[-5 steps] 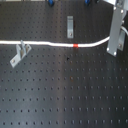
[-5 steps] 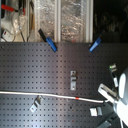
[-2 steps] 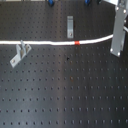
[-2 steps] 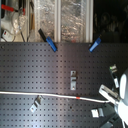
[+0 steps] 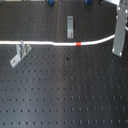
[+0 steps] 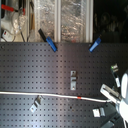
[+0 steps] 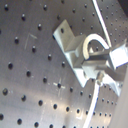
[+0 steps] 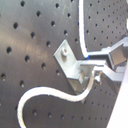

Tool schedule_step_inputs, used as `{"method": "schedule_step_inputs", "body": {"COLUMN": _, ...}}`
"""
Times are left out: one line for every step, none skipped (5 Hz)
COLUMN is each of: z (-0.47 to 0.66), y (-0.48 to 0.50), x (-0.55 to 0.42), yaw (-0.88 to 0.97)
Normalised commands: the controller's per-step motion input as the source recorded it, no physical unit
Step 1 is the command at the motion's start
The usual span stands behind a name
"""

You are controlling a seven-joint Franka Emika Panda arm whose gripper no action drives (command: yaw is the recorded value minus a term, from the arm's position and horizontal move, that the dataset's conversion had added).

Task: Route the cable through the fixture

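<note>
The white cable (image 5: 50,43) lies across the black breadboard from the first exterior view's left edge to my gripper (image 5: 118,49) at its right, with its red band (image 5: 79,44) about two thirds along. The gripper is shut on the cable partway along. In the second exterior view the cable (image 6: 45,94) and red band (image 6: 81,98) lead to the gripper (image 6: 111,96). Both wrist views show a small metal bracket fixture (image 7: 69,41) (image 8: 67,56) right at the fingertips, with the cable (image 8: 47,92) curling beside it.
More brackets are bolted to the board: one under the cable at the first exterior view's left (image 5: 19,53) and one behind the cable (image 5: 70,26). Two blue clamps (image 6: 50,43) (image 6: 96,44) stand at the board's far edge.
</note>
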Motion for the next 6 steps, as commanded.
{"method": "schedule_step_inputs", "body": {"z": 0.0, "y": -0.131, "x": -0.013, "yaw": 0.0}}
{"method": "schedule_step_inputs", "body": {"z": 0.0, "y": -0.221, "x": -0.001, "yaw": 0.0}}
{"method": "schedule_step_inputs", "body": {"z": 0.0, "y": -0.298, "x": 0.023, "yaw": 0.0}}
{"method": "schedule_step_inputs", "body": {"z": 0.06, "y": -0.149, "x": 0.028, "yaw": 0.0}}
{"method": "schedule_step_inputs", "body": {"z": 0.14, "y": 0.002, "x": 0.001, "yaw": 0.0}}
{"method": "schedule_step_inputs", "body": {"z": 0.36, "y": 0.024, "x": -0.032, "yaw": 0.0}}
